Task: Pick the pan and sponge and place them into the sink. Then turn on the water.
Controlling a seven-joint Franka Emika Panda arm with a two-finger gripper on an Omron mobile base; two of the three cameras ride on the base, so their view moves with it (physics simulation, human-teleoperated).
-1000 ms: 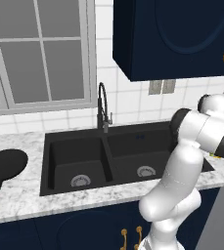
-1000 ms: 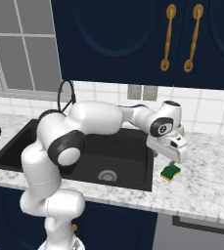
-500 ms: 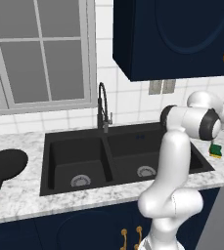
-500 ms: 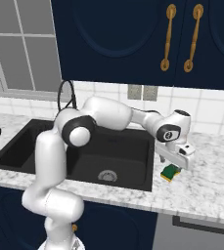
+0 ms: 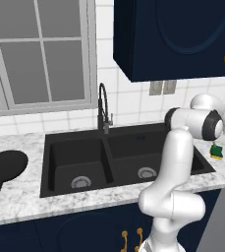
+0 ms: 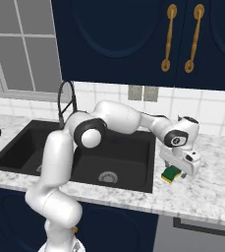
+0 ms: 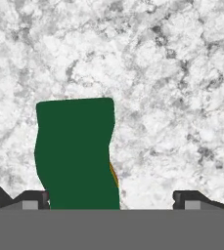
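The sponge [image 6: 171,173], green scrub side up over a yellow body, lies on the marble counter just right of the sink [image 6: 20,147]. My gripper [image 6: 178,168] hangs right over it, pointing down. In the hand view the sponge [image 7: 77,154] sits between the open fingertips [image 7: 33,199], close to the left one and well clear of the right one. The black pan [image 5: 6,165] with its wooden handle rests on the counter left of the sink [image 5: 60,142]. No water runs from the black gooseneck faucet [image 5: 102,106].
Dark blue wall cabinets [image 6: 133,39] hang above the counter. A window [image 5: 40,54] is behind the faucet. My arm stretches across the right basin [image 6: 119,157]. Bare marble counter [image 6: 207,192] lies right of the sponge.
The arm has swung further right, past the sink's edge, and the hand has come down over the sponge. Sponge and pan have not moved.
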